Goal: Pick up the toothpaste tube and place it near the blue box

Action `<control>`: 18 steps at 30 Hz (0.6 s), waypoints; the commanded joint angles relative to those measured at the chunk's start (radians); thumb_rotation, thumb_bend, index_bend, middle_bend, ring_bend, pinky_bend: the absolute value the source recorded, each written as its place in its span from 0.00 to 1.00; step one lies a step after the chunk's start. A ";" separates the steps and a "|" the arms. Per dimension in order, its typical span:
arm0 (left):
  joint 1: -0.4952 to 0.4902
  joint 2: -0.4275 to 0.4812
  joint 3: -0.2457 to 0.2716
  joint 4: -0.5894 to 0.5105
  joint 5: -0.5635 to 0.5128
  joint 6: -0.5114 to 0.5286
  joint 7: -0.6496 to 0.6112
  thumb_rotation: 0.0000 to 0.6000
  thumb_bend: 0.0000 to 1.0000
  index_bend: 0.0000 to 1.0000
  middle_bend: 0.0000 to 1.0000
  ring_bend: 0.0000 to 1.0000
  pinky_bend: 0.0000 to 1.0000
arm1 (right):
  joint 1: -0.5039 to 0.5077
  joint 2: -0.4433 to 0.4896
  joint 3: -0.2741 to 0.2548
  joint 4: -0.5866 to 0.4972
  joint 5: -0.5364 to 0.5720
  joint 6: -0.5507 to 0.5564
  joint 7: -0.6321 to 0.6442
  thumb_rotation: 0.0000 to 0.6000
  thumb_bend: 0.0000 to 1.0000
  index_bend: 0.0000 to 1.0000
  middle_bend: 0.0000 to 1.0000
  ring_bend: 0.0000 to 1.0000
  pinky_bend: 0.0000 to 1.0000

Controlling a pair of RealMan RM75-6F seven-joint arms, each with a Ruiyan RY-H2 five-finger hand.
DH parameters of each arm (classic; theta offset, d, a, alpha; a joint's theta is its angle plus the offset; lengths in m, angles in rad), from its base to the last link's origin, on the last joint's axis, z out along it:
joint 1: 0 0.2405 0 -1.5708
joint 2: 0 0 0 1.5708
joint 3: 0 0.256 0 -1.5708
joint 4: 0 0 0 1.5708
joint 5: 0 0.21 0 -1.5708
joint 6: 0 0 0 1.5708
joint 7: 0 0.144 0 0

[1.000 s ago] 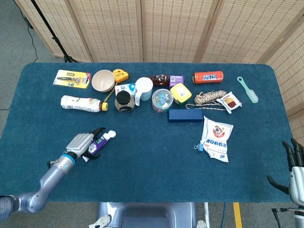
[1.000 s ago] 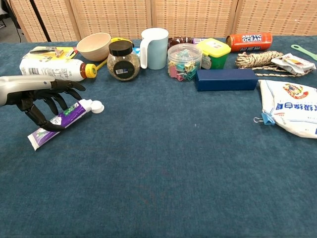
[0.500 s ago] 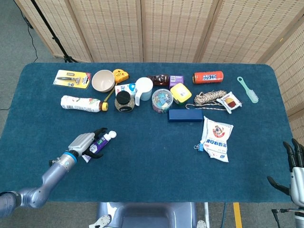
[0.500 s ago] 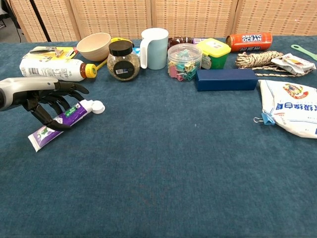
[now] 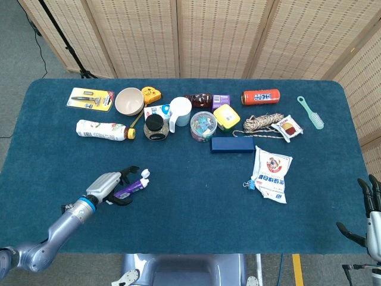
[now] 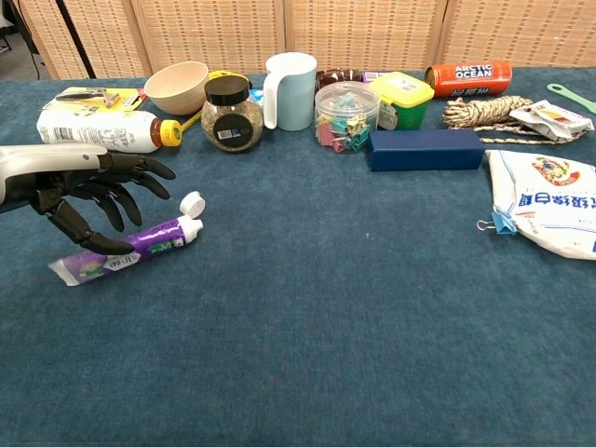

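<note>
The purple and white toothpaste tube (image 5: pixel 134 186) (image 6: pixel 149 247) lies on the blue cloth at the front left, its white cap (image 6: pixel 193 203) tipped up towards the right. My left hand (image 5: pixel 106 185) (image 6: pixel 79 186) hovers over its tail end with the fingers spread above it. The thumb touches the tube's near side, and no finger closes on it. The dark blue box (image 5: pixel 232 145) (image 6: pixel 425 149) lies right of centre, far from the tube. My right hand (image 5: pixel 372 210) hangs off the table's front right corner, fingers apart and empty.
Along the back stand a white bottle (image 6: pixel 98 130), a bowl (image 6: pixel 177 86), a jar (image 6: pixel 231 114), a mug (image 6: pixel 291 89), a clip tub (image 6: pixel 346 116) and a yellow-lidded box (image 6: pixel 402 98). A white snack bag (image 6: pixel 545 200) lies right of the blue box.
The tube has swung round to lie more sideways and shifted a little right. My left hand's fingers have stayed close to it. The right hand has barely moved.
</note>
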 commanded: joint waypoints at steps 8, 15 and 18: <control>0.006 0.022 0.023 -0.066 0.015 0.076 0.089 0.99 0.24 0.13 0.18 0.31 0.33 | -0.006 0.001 -0.002 0.008 -0.004 0.005 0.016 1.00 0.00 0.05 0.00 0.00 0.04; 0.001 -0.001 0.077 -0.124 -0.051 0.215 0.437 0.95 0.24 0.13 0.18 0.29 0.33 | -0.008 -0.002 -0.001 0.015 -0.007 0.007 0.027 1.00 0.00 0.05 0.00 0.00 0.04; 0.001 -0.039 0.085 -0.142 -0.091 0.272 0.545 0.95 0.24 0.15 0.18 0.29 0.33 | -0.009 -0.002 -0.001 0.017 -0.008 0.008 0.029 1.00 0.00 0.05 0.00 0.00 0.04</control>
